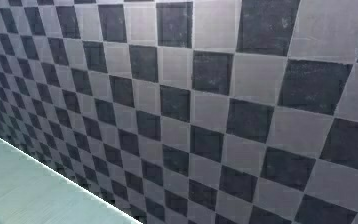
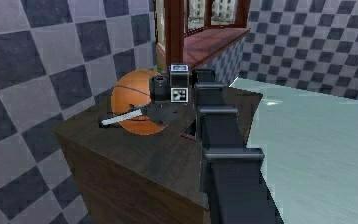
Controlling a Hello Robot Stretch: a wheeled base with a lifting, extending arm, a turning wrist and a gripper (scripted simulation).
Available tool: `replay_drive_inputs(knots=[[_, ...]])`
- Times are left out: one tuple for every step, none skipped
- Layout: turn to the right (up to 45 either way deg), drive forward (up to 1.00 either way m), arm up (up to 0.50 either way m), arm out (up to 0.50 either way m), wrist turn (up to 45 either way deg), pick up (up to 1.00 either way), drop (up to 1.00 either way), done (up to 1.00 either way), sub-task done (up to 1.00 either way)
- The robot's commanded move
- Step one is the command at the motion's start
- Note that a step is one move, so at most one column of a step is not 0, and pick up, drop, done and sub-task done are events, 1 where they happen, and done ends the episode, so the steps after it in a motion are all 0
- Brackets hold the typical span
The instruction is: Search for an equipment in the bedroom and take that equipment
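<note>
One orange basketball (image 2: 135, 98), centre-left of the arm side view, on one dark wooden cabinet (image 2: 102, 160). One dark arm (image 2: 227, 165) rises from the bottom edge, carrying two white marker squares (image 2: 179, 95) at centre. One wood-framed window (image 2: 202, 25) stands at top centre of the frame.

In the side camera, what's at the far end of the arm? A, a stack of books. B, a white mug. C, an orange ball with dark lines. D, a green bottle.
C: a round orange ball with dark seam lines shows at the far end of the arm, at the dark wooden top.
</note>
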Motion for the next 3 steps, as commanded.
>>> replay_drive_inputs(knots=[[0.0, 0.0, 0.0, 0.0, 21.0, 0.0, 0.0, 0.0, 0.0], [0.0, 0.0, 0.0, 0.0, 0.0, 1.0, 0.0, 0.0, 0.0], [0.0, 0.0, 0.0, 0.0, 0.0, 0.0, 0.0, 1.0, 0.0]])
